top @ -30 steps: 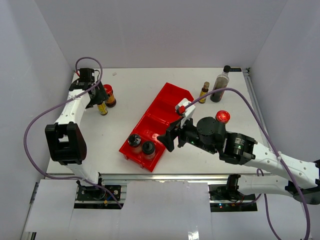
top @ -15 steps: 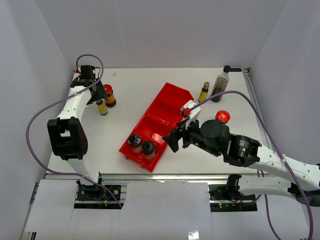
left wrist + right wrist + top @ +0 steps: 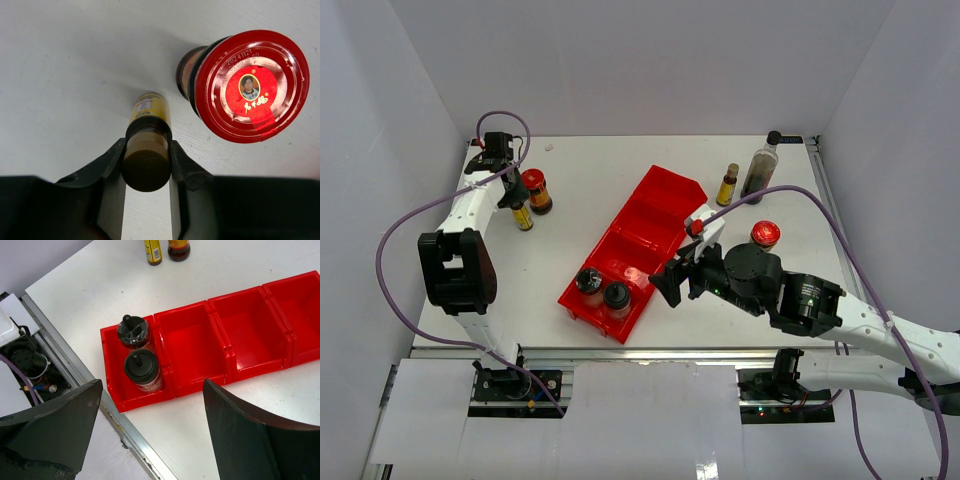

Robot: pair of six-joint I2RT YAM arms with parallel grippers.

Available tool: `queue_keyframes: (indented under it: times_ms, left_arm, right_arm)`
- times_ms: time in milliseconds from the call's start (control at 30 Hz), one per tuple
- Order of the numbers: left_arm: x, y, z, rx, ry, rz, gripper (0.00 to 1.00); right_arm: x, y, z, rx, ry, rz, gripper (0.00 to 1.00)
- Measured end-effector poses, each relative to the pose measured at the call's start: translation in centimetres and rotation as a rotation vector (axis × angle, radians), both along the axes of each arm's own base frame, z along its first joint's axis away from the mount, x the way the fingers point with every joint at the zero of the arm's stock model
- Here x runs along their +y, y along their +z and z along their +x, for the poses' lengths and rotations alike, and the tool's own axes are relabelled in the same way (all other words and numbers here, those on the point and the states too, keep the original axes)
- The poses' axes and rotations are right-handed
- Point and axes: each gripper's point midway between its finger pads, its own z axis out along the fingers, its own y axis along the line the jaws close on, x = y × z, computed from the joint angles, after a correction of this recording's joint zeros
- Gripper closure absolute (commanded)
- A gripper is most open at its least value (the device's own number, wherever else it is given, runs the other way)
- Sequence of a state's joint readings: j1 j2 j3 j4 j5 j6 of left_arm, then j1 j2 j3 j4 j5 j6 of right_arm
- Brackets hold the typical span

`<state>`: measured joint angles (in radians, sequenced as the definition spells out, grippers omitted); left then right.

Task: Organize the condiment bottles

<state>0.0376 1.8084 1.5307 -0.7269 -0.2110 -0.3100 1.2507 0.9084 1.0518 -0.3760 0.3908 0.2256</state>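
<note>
The left claw [image 3: 146, 156] pinched the slim yellow-labelled bottle [image 3: 149, 107] at its cap on the bench [image 3: 60, 75], just beside a red-lidded jar [image 3: 250, 85] that the seemingly shallow grip might let it swing into on lifting, while the right claw [image 3: 152, 390] hung spread over the red bin [image 3: 234, 357].

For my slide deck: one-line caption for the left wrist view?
Left gripper, jaws shut on a slim yellow-labelled bottle, beside a red-lidded jar on the white table.

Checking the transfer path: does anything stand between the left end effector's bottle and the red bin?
Nothing visible does: only bare table lies between the yellow-labelled bottle and the red bin. The red-lidded jar stands beside it, off that line.
</note>
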Motion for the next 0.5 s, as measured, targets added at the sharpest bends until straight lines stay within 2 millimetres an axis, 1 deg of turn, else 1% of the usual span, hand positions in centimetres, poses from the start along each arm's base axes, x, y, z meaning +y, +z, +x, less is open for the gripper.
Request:
queue_keyframes:
  times_ms: [67,100,267,333,400,500]
  left_arm:
    - [0.1,0.0,0.0,0.001,0.005,0.005,0.98]
    - [0.1,0.0,-0.1,0.002,0.006,0.006,1.0]
    - [0.3,0.0,-0.4,0.014,0.013,0.012,1.0]
    - [0.3,0.0,-0.8,0.026,0.015,0.012,1.0]
    - [0.3,0.0,-1.5,0.041,0.016,0.012,1.0]
    - [0.1,0.4,-3.1,0.069,0.012,0.006,1.0]
  right_arm:
    - [-0.1,-0.2,0.0,0.001,0.0,-0.004,0.12]
    - [-0.1,-0.2,0.0,0.002,0.0,-0.005,0.12]
    - [-0.1,-0.1,0.0,0.002,-0.003,-0.002,0.12]
    - [-0.2,-0.1,0.0,0.001,-0.005,0.0,0.12]
    - [-0.3,0.0,0.0,0.001,-0.008,0.004,0.12]
    - [-0.5,0.3,0.0,0.004,-0.011,0.014,0.13]
